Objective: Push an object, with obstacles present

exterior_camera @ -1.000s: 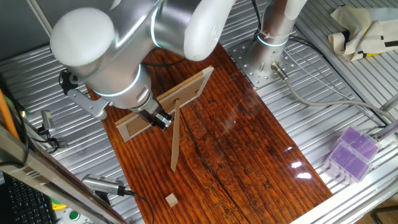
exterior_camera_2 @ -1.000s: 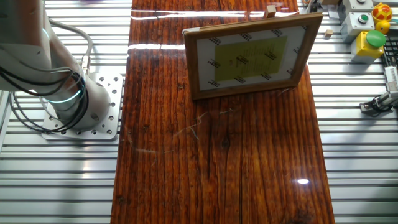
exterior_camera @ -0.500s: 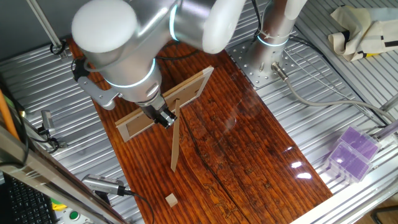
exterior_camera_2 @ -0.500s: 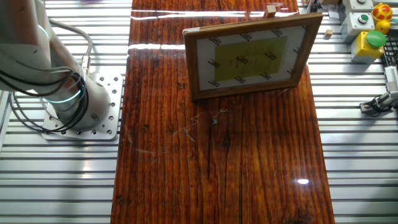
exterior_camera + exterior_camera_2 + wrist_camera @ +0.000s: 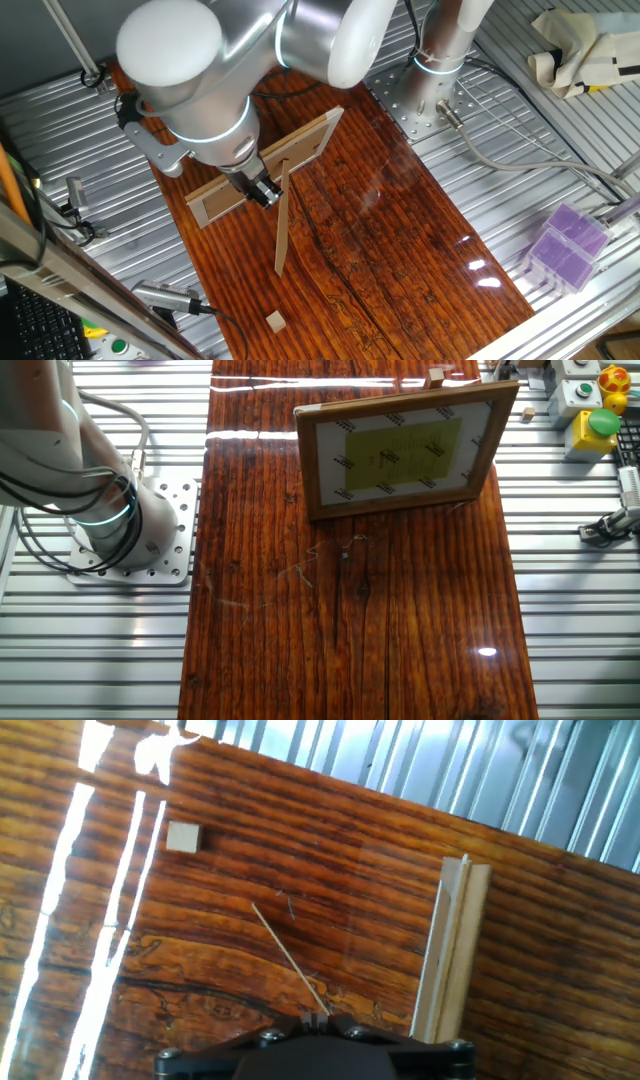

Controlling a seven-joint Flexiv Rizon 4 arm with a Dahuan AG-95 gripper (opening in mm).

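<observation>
**Approach phase: tool above obstacles, cube not yet contacted**

Step in hand (judged): approach; the gripper hangs over the red-brown wood-grain board, near the junction of the two obstacles, and has no contact w/ the object.

Object: small tan wooden cube; lies alone on the board near its front edge in one fixed view, well apart from the gripper; in the hand view the cube sits upper left, apart from everything else.

Obstacles: wide flat bar stands on edge across the board; seen from the other fixed view it is a framed panel w/ lighter inset face; thin strip runs from the bar toward the cube, its near end short of it; the hand view shows the bar at right, edge-on.

Fingers: cannot tell how far open; the hand view shows only the dark gripper base at the bottom edge; no fingertips distinguishable; nothing seen gripped; no contact w/ bar or strip can be confirmed.

Next move (judged): travel along the strip toward the cube w/o striking strip or bar; lower until the tip is at cube height; place tip behind the cube rel. to the intended push direction; then push in a straight line, keeping clear of the strip.
</observation>
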